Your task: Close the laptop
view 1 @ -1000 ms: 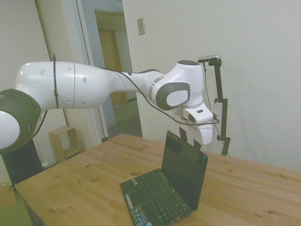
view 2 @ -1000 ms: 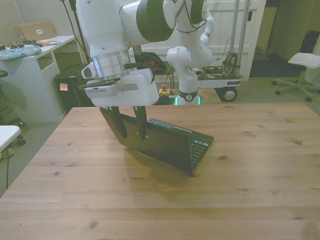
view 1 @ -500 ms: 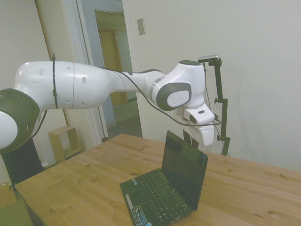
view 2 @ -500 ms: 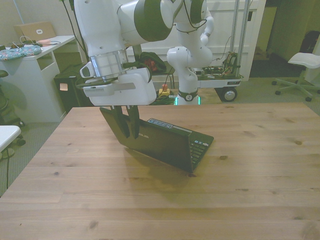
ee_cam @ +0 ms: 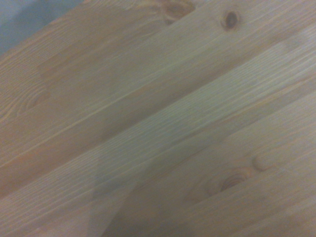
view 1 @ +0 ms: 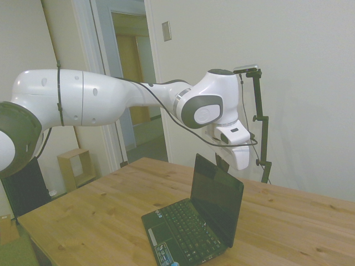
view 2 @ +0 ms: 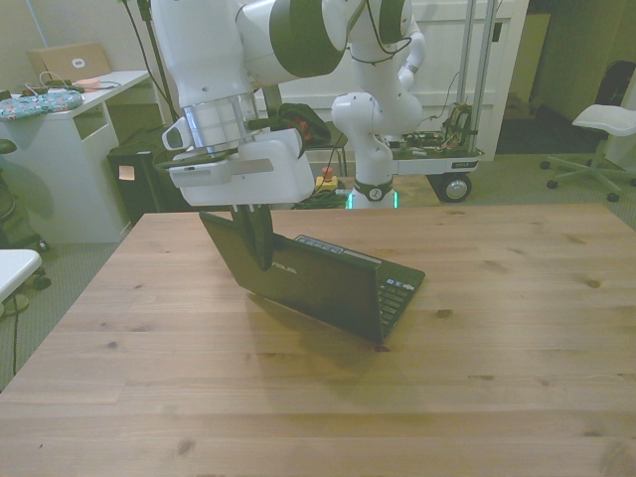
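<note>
The wrist view shows only blurred wooden table (ee_cam: 163, 123) planks; no laptop in it.

The laptop (view 1: 197, 224) sits open on the table (view 1: 100, 221), nearer the side camera than the arm's tool end. Base flat on the wood, keyboard facing up, small stickers at the near palm-rest corner. The lid stands a little past upright, dark screen toward the side camera. In the front view the lid's back faces the camera and leans toward the front view's left.

Behind the lid's top edge hangs the gripper (view 2: 259, 243), fingers pointing down. In the front view the two fingers read as one dark bar against the back of the lid, so they are drawn together with nothing between them. In the side view only the finger stubs show above the lid's upper edge (view 1: 223, 163). Whether they touch the lid cannot be settled from either view.

Judged step: tool placed behind the lid, push not yet begun; the lid is fully open.

Next move, as judged: press the closed fingers against the lid's upper back edge and sweep toward the keyboard, following the hinge arc downward. Risk: the light base may slide on the wood instead of the hinge folding.
</note>
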Controlling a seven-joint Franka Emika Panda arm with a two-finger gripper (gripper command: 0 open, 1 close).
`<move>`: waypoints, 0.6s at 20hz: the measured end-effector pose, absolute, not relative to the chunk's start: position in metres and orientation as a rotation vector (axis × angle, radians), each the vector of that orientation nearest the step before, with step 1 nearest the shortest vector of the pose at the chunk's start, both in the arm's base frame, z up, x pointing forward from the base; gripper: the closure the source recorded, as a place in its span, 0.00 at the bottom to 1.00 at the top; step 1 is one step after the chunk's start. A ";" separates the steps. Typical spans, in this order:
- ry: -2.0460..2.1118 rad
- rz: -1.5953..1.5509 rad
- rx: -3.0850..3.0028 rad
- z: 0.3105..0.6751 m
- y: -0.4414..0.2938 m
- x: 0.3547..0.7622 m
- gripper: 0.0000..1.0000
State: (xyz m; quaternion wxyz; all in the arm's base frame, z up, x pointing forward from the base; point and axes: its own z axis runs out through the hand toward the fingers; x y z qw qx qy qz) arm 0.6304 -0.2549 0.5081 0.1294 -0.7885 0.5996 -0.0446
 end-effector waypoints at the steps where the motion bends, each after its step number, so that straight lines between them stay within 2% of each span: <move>1: 1.736 -0.130 -2.294 0.512 -0.247 0.629 1.00; 5: 1.712 -0.111 -2.307 0.517 -0.209 0.622 1.00; 12: 1.676 -0.057 -2.341 0.488 -0.126 0.596 1.00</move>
